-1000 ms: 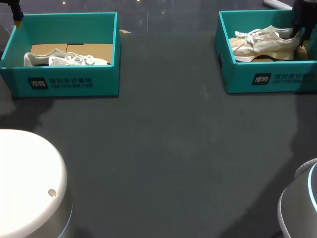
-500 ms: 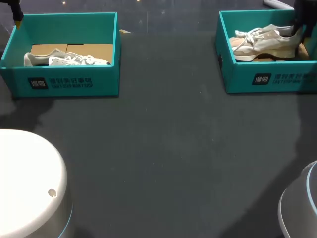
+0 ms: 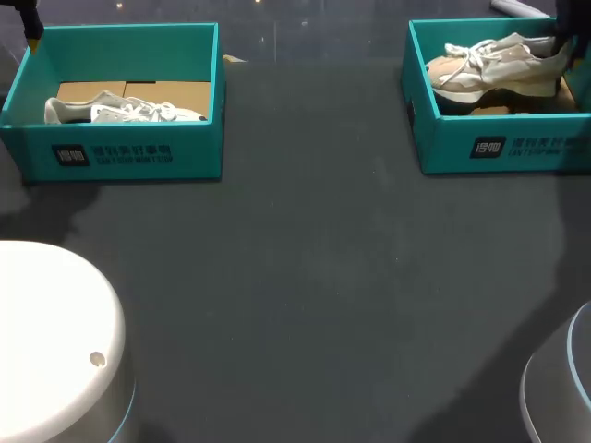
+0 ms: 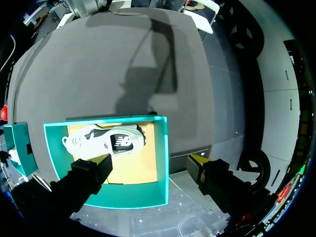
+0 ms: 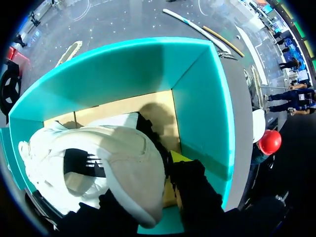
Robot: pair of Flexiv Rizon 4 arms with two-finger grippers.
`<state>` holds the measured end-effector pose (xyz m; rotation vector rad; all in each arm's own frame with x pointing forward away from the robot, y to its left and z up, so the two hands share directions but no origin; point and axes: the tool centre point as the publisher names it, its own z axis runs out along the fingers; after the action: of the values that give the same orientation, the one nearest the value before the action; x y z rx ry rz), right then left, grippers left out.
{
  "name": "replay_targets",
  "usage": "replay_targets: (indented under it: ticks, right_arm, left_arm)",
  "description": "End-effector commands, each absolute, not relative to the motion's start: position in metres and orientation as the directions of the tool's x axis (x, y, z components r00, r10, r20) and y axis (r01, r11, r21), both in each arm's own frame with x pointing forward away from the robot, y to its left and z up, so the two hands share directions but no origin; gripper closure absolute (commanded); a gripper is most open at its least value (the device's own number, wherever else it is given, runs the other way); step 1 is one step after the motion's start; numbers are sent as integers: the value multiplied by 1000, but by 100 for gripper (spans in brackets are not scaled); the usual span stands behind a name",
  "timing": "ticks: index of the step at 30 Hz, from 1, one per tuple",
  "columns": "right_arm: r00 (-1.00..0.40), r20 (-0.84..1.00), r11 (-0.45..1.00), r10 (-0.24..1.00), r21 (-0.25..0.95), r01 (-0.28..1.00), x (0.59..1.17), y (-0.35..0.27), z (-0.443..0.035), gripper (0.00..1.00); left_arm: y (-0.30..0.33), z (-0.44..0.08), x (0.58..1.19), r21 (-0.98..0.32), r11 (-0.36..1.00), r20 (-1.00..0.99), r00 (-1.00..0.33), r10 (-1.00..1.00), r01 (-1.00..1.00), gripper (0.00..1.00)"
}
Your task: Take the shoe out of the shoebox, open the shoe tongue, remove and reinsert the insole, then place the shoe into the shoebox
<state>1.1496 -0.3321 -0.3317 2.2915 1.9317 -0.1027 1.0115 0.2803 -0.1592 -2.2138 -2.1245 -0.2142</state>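
Note:
The beige shoe [image 3: 489, 65] hangs tilted over the right teal shoebox [image 3: 499, 148], its sole off the cardboard floor. At the head view's right edge, my right gripper [image 3: 563, 46] is shut on the shoe's heel. In the right wrist view the heel collar [image 5: 123, 158] fills the space between the dark fingers, and one yellow fingertip [image 5: 175, 157] shows beside it. A white shoe [image 3: 120, 111] lies in the left teal shoebox [image 3: 129, 152]. My left gripper [image 4: 150, 160] hovers open above that box's far corner, holding nothing, with the white shoe [image 4: 106, 140] below it.
Dark table surface [image 3: 305, 277] stretches between the two boxes. A white robot base [image 3: 55, 341] sits at the near left and a grey one [image 3: 559, 388] at the near right. Brown cardboard lines both box floors.
The beige shoe has risen from the floor of the right box, carried up and back by my right gripper at its heel. The left arm and the white shoe have not moved.

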Motion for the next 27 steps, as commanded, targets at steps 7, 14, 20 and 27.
replay_targets:
  ticks: [7,14,20,27]
  right_arm:
    - [193,-163,-184,968,68,981,1151,-335,-303,100]
    - [201,-161,-194,966,60,979,1151,-333,-288,100]
    - [190,-166,-182,968,66,981,1150,-329,-270,100]
    - [194,-163,-182,967,85,980,1147,-326,-243,100]
  left_arm:
    - [281,-159,1011,49,-46,147,39,988,998,0]
    - [281,-159,1011,49,-46,147,39,988,998,0]
    - [281,-159,1011,49,-46,147,39,988,998,0]
    - [281,-159,1011,49,-46,147,39,988,998,0]
